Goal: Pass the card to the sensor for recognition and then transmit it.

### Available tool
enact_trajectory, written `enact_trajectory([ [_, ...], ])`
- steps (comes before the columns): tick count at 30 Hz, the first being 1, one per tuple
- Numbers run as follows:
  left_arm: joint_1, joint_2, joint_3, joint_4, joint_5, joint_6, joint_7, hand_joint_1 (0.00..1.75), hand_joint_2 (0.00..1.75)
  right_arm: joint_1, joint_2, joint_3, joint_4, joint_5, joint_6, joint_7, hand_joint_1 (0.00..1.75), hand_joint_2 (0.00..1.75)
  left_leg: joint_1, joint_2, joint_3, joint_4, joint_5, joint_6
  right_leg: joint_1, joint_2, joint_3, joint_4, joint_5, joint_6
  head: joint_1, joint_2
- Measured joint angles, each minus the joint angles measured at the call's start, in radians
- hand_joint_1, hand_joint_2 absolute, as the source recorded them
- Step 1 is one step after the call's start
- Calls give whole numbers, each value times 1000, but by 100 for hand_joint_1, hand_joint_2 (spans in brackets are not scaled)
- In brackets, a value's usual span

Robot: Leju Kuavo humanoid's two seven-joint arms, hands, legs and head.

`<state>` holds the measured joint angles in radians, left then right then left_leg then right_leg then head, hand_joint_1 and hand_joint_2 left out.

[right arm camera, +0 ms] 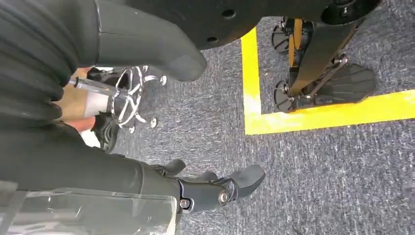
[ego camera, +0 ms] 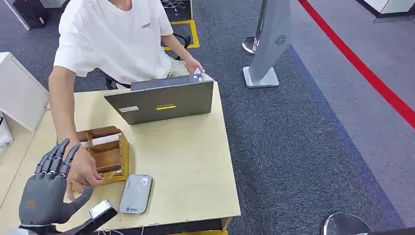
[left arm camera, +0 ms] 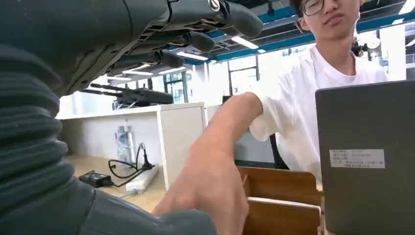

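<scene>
Your left hand (ego camera: pixel 46 188) hovers over the near left corner of the wooden surface (ego camera: pixel 195 166), palm forward, its fingers (ego camera: pixel 57 155) spread wide and straight with nothing between them. In the left wrist view the same fingers (left arm camera: pixel 205 14) stretch out above the scene, apart from one another.

Just beside your left hand, a person's hand (ego camera: pixel 84 171) rests at the near edge of the wooden card box (ego camera: pixel 108 152), touching it. The box is divided into compartments; a pale card (ego camera: pixel 103 140) lies across its far compartment. The grey sensor (ego camera: pixel 135 194) lies flat on the surface just on the near side of the box, to the right of your hand and apart from it.

A person in a white shirt (ego camera: pixel 115 36) sits at the far side of the surface behind an open grey laptop (ego camera: pixel 161 100), the other hand (ego camera: pixel 194 66) at the laptop's far right corner, where it seems to hold something small that you cannot make out.

Your right hand (right arm camera: pixel 215 188) hangs low over the grey carpet (right arm camera: pixel 342 171) near a yellow floor line (right arm camera: pixel 323 115), its fingers loosely curled with nothing in them.
</scene>
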<state>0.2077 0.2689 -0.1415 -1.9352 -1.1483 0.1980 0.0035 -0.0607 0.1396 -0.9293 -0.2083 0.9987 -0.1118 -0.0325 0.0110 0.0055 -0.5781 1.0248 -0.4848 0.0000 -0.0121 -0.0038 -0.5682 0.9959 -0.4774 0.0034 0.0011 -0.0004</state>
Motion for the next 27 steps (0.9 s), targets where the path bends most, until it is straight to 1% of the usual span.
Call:
enact_trajectory([
  [6,-5,-6,6,2,-1,-11,-10,0,175,-2,5,0,0,-3,2,0,0,175,0,0,0,0,0,0,0,0,0,0,0,0,0,0],
  [27,-6,-30,7,3,-25,-24,-11,0,175,-1,7,0,0,-9,14,1,0,175,0,0,0,0,0,0,0,0,0,0,0,0,0,0],
])
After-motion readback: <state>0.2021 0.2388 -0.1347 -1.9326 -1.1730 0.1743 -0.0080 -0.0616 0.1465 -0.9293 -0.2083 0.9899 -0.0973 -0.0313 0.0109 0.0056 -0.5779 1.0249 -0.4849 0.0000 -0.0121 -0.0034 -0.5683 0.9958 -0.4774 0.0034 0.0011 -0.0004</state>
